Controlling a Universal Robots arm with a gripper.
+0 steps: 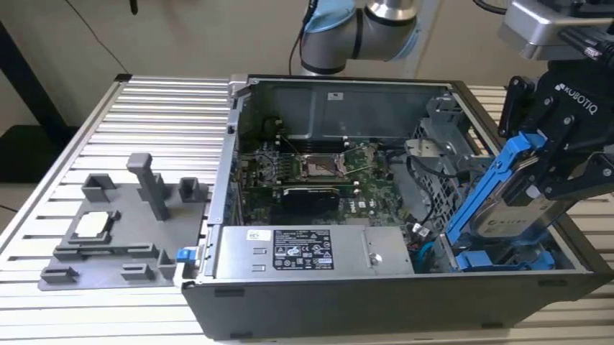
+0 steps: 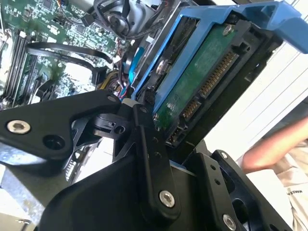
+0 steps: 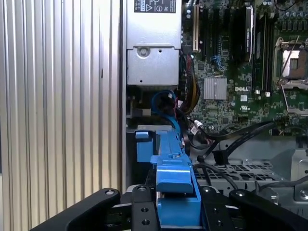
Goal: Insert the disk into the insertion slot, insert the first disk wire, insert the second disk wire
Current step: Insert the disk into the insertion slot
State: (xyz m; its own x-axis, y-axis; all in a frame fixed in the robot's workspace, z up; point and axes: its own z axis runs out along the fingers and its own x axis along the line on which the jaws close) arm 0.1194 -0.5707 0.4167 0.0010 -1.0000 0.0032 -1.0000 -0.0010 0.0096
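- The gripper (image 1: 545, 169), pointing straight down at the exterior view's right edge, clamps its black fingers on the disk (image 1: 510, 215).
- The disk stands upright, its lower end inside the open computer case (image 1: 287, 302).

A ribbed aluminium table (image 1: 154, 122) of pale slats laid side by side stands before a plain beige wall (image 1: 201, 36) in soft, even light. A dark bulky shape (image 1: 24, 151) sits at the exterior view's left.
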